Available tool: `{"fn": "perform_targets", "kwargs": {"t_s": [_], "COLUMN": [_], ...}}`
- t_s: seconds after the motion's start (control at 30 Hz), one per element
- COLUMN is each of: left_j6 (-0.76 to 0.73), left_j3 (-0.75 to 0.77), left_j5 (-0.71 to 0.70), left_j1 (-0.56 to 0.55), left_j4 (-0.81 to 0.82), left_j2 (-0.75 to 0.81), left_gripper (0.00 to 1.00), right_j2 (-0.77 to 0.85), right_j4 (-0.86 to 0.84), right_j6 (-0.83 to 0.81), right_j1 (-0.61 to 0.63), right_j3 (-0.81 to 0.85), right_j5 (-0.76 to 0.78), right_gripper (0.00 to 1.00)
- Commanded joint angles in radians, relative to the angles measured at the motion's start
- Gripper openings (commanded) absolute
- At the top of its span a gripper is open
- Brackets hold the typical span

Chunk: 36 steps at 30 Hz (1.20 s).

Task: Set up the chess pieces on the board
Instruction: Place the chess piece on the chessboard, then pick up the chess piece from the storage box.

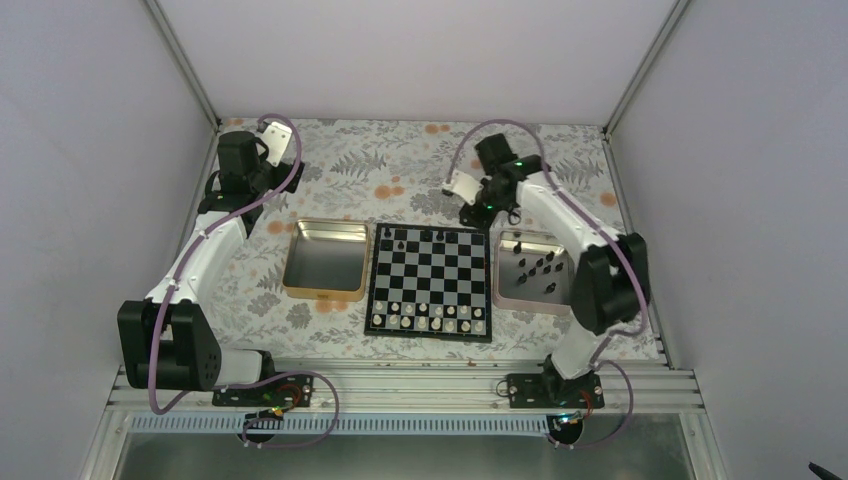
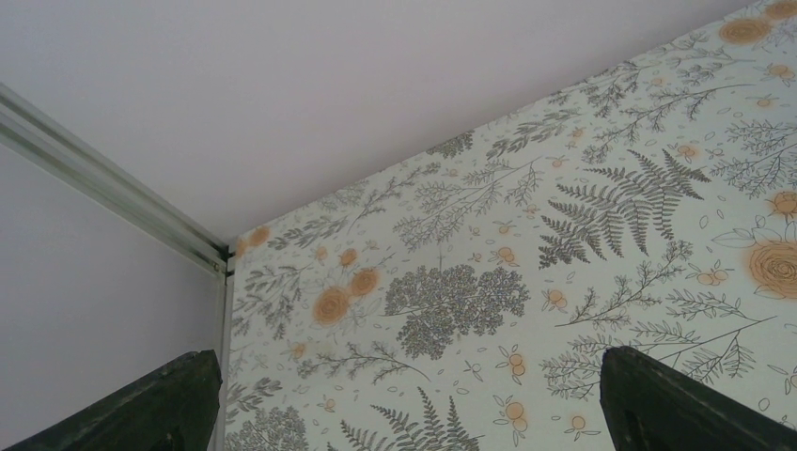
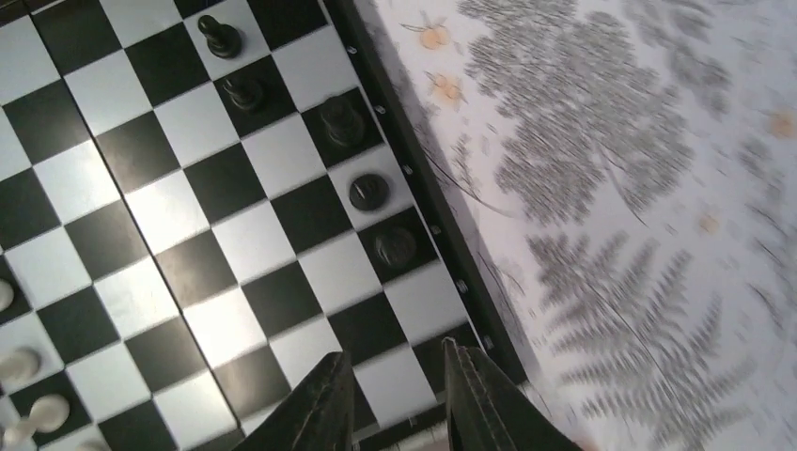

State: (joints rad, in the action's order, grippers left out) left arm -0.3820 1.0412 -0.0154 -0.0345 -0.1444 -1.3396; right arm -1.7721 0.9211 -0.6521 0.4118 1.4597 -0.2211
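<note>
Right gripper [image 3: 395, 362] hangs over the board's [image 3: 169, 211] far edge, jaws apart, empty; left gripper's [image 2: 406, 376] jaws gape wide. Rising straight up should spare the nearby chess pieces [image 3: 368, 191].

Plain pale walls [image 1: 400, 60] close me in on three sides, joined by silver metal posts [image 1: 182, 62]. Under me lies a white cloth [image 1: 380, 175] printed with grey ferns and orange flowers.
</note>
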Motion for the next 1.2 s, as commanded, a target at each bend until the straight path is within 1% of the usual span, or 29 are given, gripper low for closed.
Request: {"fn": "perform_targets", "kwargs": {"t_s": [0.0,0.07,0.13,0.3,0.43,0.6,0.83,1.03,1.17], "left_j6": [-0.005,-0.005,-0.002,0.003,0.005,0.006,0.005,0.004,0.002], "left_j3": [-0.007,-0.007,-0.004,0.008,0.012,0.008,0.000,0.000,0.000], "left_j5": [-0.012,-0.010,-0.003,-0.002,0.002,-0.004,-0.009,-0.010,0.014], "left_j1": [0.007,0.007,0.007,0.007,0.007,0.007,0.007,0.007,0.007], "left_j4": [0.023,0.023,0.021,0.018,0.015,0.017,0.020,0.022,0.014], "left_j2": [0.016,0.010,0.004,-0.007,-0.009,-0.007,-0.003,-0.004,-0.010], "left_gripper": [1.00,1.00,1.00,1.00,1.00,1.00,1.00,1.00,1.00], "right_j2": [0.136,0.178,0.222,0.283,0.277,0.261,0.223,0.207,0.211], "right_j4": [0.072,0.086,0.068,-0.013,-0.082,-0.215,-0.310,-0.366,-0.391], "right_j6": [0.011,-0.009,-0.026,-0.027,-0.002,0.024,0.038,0.049,0.059], "right_j1": [-0.140,-0.245,-0.317,-0.393,-0.398,-0.397,-0.396,-0.397,-0.395], "right_j3": [-0.067,-0.103,-0.173,-0.377,-0.465,-0.515,-0.536,-0.542,-0.549], "right_j5": [0.049,0.030,0.035,0.033,-0.021,-0.008,-0.009,-0.010,-0.022], "right_gripper": [0.27,0.26,0.25,0.23,0.23,0.24,0.28,0.29,0.29]}}
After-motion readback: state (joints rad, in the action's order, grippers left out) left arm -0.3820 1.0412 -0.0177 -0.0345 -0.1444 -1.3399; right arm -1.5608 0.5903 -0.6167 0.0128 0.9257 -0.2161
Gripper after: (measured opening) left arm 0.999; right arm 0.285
